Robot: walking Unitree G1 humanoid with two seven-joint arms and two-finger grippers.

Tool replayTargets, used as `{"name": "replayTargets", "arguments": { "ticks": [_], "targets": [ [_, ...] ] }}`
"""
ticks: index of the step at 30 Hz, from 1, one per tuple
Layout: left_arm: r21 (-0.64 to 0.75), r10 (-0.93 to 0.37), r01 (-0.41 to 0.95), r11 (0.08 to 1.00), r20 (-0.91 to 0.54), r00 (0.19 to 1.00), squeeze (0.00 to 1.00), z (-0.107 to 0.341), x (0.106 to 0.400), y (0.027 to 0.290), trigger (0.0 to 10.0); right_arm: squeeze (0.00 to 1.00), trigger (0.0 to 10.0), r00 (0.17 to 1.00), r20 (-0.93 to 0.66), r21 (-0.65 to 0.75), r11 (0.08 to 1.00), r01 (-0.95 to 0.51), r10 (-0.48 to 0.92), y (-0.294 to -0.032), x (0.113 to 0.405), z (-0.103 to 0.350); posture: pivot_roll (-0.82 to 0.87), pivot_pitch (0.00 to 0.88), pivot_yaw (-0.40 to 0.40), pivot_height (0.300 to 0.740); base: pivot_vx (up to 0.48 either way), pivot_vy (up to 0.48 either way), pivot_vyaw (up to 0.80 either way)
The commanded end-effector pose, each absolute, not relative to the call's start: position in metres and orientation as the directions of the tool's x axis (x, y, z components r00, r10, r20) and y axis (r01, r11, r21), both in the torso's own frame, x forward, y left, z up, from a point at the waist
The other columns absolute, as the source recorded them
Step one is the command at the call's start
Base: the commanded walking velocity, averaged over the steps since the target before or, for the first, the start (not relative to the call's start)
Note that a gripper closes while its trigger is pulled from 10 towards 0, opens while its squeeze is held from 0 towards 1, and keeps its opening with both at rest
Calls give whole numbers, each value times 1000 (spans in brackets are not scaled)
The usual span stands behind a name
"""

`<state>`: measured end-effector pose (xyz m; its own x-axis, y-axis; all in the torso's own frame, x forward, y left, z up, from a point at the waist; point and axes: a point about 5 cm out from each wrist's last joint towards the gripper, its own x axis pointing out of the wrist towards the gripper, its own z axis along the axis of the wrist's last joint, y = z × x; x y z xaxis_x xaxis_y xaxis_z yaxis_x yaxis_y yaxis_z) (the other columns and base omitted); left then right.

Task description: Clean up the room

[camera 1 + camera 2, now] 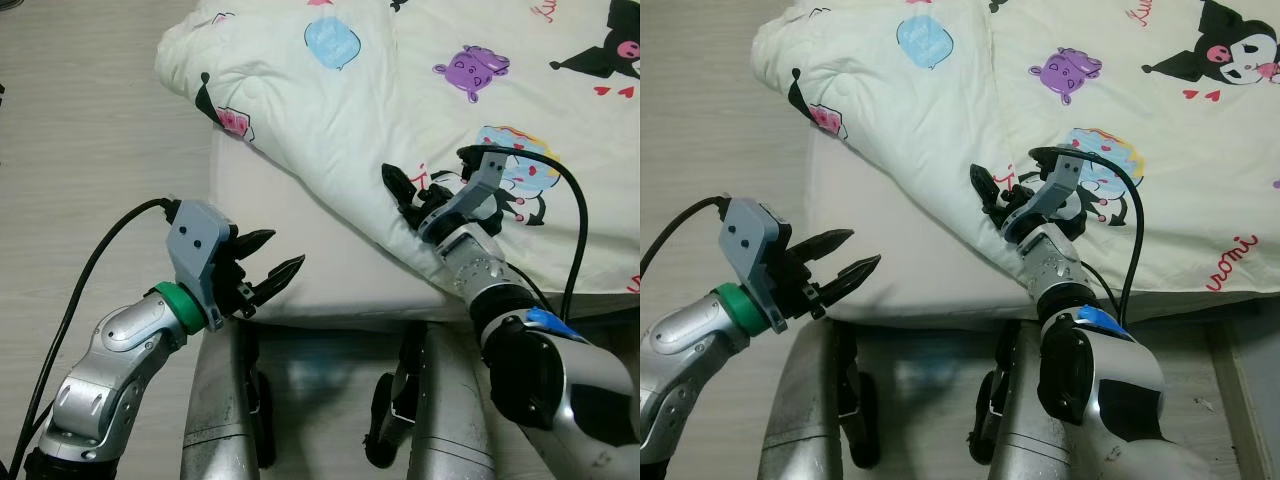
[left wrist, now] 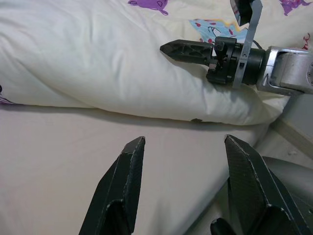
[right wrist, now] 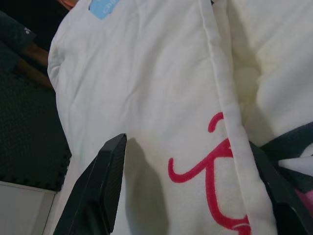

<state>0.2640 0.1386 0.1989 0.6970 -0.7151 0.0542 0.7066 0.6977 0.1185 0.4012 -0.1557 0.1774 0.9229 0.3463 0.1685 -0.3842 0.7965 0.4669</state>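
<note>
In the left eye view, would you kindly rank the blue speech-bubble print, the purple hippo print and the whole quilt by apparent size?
1. quilt
2. and 3. purple hippo print and blue speech-bubble print: they look about alike, so I would not rank them.

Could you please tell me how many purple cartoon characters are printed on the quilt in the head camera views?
1: a purple character on the cream quilt, on the upper part, beyond the right gripper. More may be hidden outside the frame or in folds.
</note>
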Motion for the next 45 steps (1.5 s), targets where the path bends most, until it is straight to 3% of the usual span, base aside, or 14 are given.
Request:
{"name": "replayTargets", "arguments": {
  "ticks": [1,2,3,4,10,13,14,15,16,17,28,30,37,45],
  "targets": [
    [86,-710,706,703,34,703,0,192,263,140,10000,0,7922,913,166,475,781,-405,372,-149,400,174,295,441,74,564,0,0,0],
    [86,-710,706,703,34,703,0,192,263,140,10000,0,7922,913,166,475,781,-405,372,-149,400,174,295,441,74,564,0,0,0],
    [86,-709,705,704,34,704,0,192,263,140,10000,0,5373,909,171,466,782,-414,379,-149,400,175,290,442,72,564,0,0,0],
    [86,-709,705,704,34,705,0,191,263,140,10000,0,4314,905,174,453,785,-423,387,-148,400,176,288,441,71,564,0,0,0],
    [88,-708,704,705,32,705,0,190,264,139,10000,0,4745,871,161,352,798,-489,464,-139,397,173,282,440,70,564,0,0,0],
    [93,-710,706,702,27,703,0,189,263,139,10000,0,3216,832,124,246,795,-554,541,-129,393,167,276,441,69,564,0,0,0],
    [95,-712,707,701,25,702,0,188,263,138,10000,0,2157,811,105,208,785,-584,575,-125,391,163,272,438,69,564,0,0,0],
    [95,-712,707,701,25,702,0,188,263,138,10000,0,2157,811,105,208,785,-584,575,-125,391,163,272,438,69,564,0,0,0],
    [97,-713,708,699,22,701,0,187,262,138,10000,0,667,791,84,169,773,-611,607,-121,388,159,268,436,68,564,0,0,0],
    [97,-714,709,698,21,700,0,186,262,137,10000,0,353,770,63,123,761,-637,635,-117,385,155,266,435,69,564,0,0,0],
    [103,-716,711,696,18,698,0,185,262,136,10000,0,0,743,18,-79,742,-666,669,-110,379,148,261,430,68,564,0,0,0],
    [104,-715,710,696,17,699,0,184,261,136,10000,0,0,740,41,-217,729,-649,671,-107,377,153,257,425,67,564,0,0,0],
    [106,-719,714,692,13,695,0,180,258,133,10000,0,0,581,69,-470,540,-698,811,-73,357,151,250,419,64,564,0,0,0],
    [110,-717,711,694,11,697,0,179,256,134,10000,0,0,473,46,-536,422,-732,880,-53,338,137,251,420,63,564,0,0,0]
  ]
}}
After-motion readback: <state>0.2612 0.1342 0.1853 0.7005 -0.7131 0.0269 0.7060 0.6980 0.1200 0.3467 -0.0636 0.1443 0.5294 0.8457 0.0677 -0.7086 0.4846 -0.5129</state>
